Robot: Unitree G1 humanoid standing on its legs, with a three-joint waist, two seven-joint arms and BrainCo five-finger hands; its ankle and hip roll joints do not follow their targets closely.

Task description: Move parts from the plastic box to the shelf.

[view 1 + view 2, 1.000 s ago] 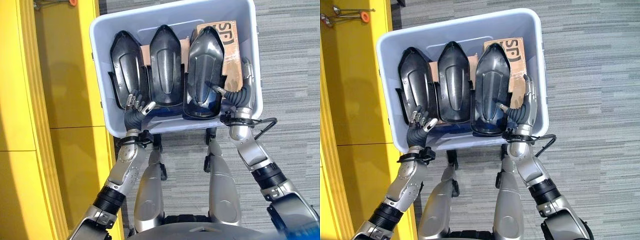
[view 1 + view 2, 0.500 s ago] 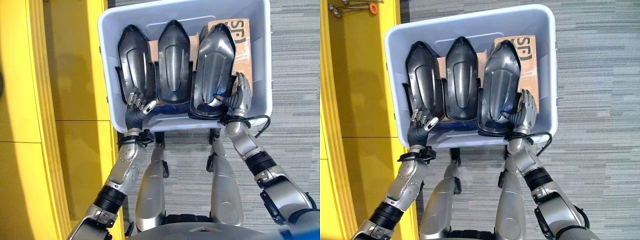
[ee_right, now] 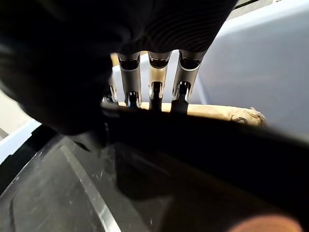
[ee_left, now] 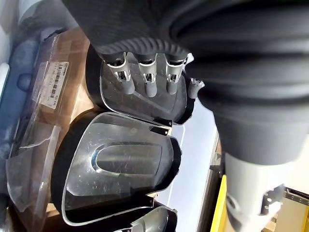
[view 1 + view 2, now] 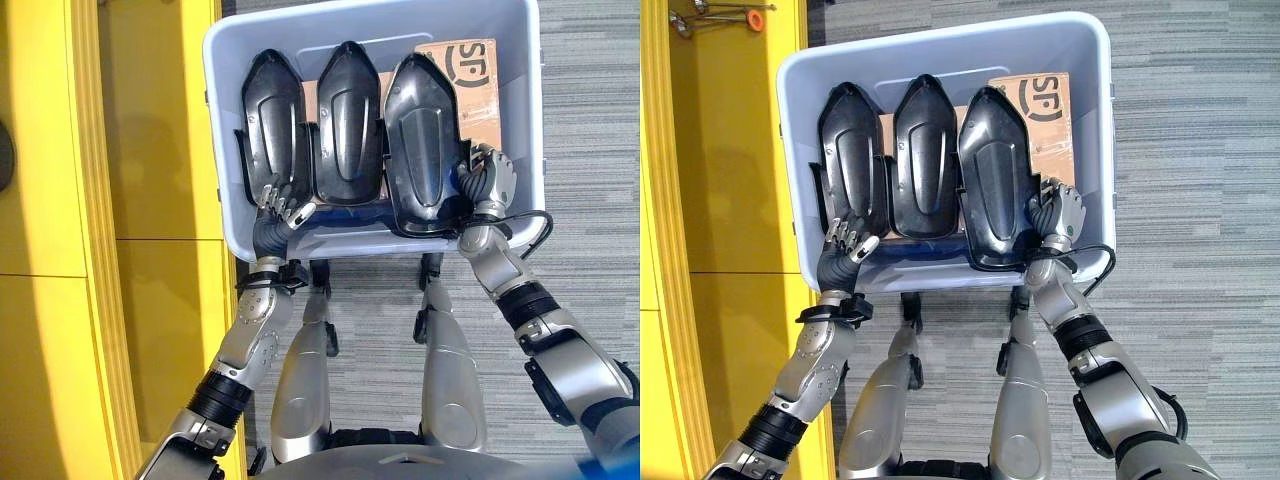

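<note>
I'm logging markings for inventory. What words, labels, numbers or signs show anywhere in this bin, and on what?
Cardboard box: a large dark logo mark, partly hidden behind the right black part; a brand mark, so not quoted here.
White label on the cardboard, seen in the left wrist view: lines of fine print, too small to read.
Other black parts and plastic box: no readable print.

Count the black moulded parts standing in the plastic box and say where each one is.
3, side by side in the plastic box: the left part by the left hand, the middle part, and the right part, gripped by the right hand. More may lie hidden underneath.
</note>
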